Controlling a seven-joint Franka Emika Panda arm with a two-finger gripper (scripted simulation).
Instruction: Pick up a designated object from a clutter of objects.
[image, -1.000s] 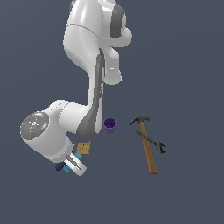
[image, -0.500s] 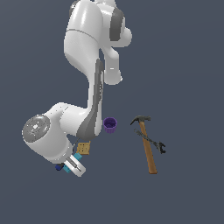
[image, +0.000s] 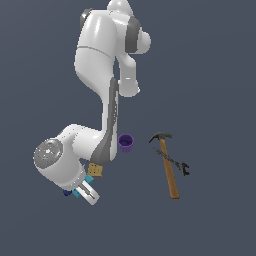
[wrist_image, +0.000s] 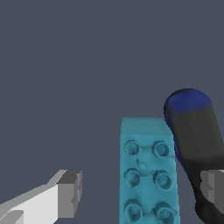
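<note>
Tool (wrist_image: 140, 192) spread around teal studded brick (wrist_image: 148, 173), rectangular, beside screwdriver handle (wrist_image: 194, 144)

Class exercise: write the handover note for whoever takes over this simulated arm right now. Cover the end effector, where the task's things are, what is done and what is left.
End effector: open, low over the floor, holding nothing; its fingers straddle the teal brick.
Teal brick: lying flat, studs up, with the screwdriver handle right beside it, apparently touching.
Other clutter: tan tile, purple cup, hammer and black wrench lie apart from it.
Done: approach and alignment.
Left: close on the brick, probably avoiding the handle, then lift.
</note>
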